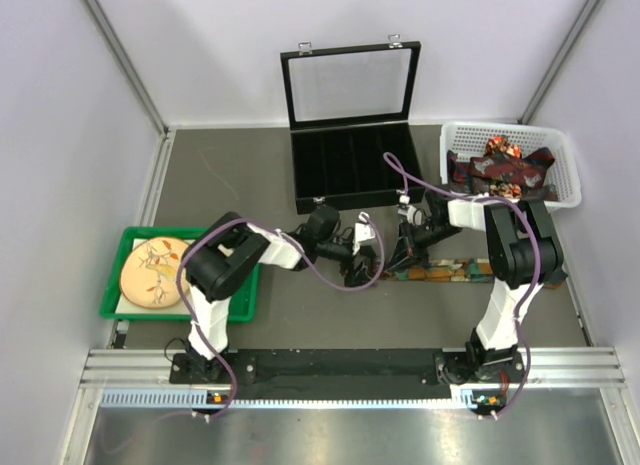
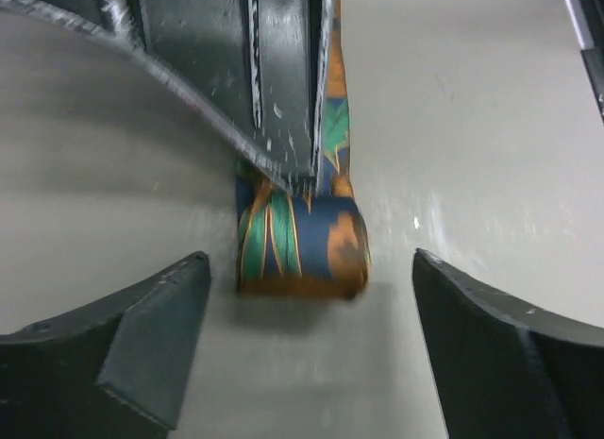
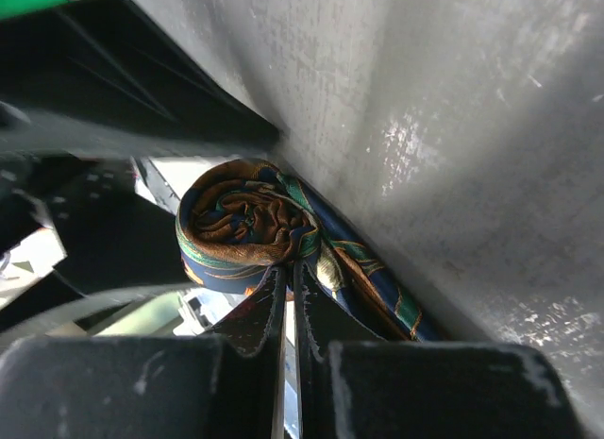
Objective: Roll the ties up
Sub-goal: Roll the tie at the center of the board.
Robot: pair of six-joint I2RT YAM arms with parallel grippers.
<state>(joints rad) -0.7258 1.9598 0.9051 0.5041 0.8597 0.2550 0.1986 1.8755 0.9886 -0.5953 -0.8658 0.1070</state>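
Half-rolled tie (image 2: pixel 302 245), smooth orange-blue-green fabric, lies mid-scene on the grey table (image 1: pixel 300 320). The right tool (image 3: pixel 291 274), fingers together at the coil, hides part of its flat length. The left tool (image 2: pixel 304 274) straddles the roll, jaws apart, not touching it.

Centre: taken up by the left gripper (image 1: pixel 357 269) and right gripper (image 1: pixel 404 255), crowded over the tie (image 1: pixel 450 273).
Upper centre: blocked by black case (image 1: pixel 350 125).
Upper right: white basket (image 1: pixel 510 165).
Lower left: green tray (image 1: pixel 180 310).
Bare table (image 1: pixel 230 175): found upper left.
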